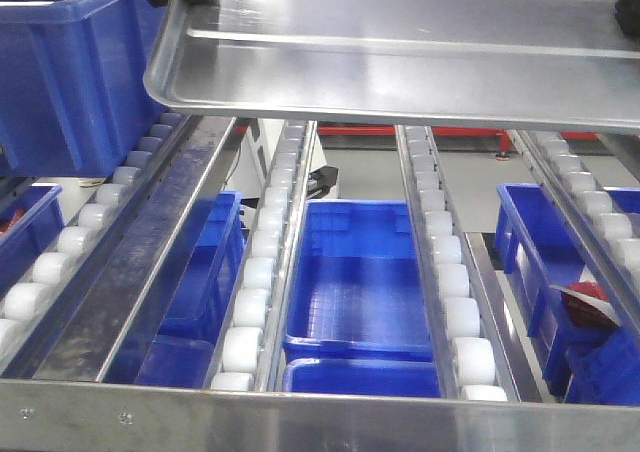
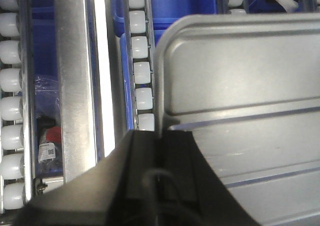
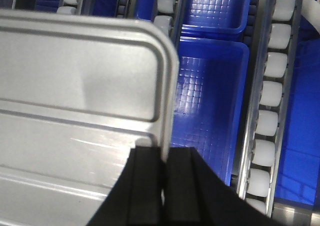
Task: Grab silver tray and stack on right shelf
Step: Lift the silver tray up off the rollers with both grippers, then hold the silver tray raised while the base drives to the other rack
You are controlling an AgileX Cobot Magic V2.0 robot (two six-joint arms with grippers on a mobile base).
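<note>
Here, opposite edges of the silver tray [image 1: 400, 62] are being pinched by the left fingers [image 2: 142, 161] and the right fingers [image 3: 147, 181]; the tray is being held above white roller rails [image 1: 262, 272], blue bins [image 1: 360, 272] being glimpsed beneath them.

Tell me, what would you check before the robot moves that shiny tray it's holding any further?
1. Left gripper closed on the silver tray rim: ok.
2. Right gripper closed on the opposite rim: ok.
3. Tray lifted clear of the roller rails: ok.
4. Gap between the tray's corner and the blue bin on the left: cannot tell.
5. Target shelf in sight: cannot tell.
</note>
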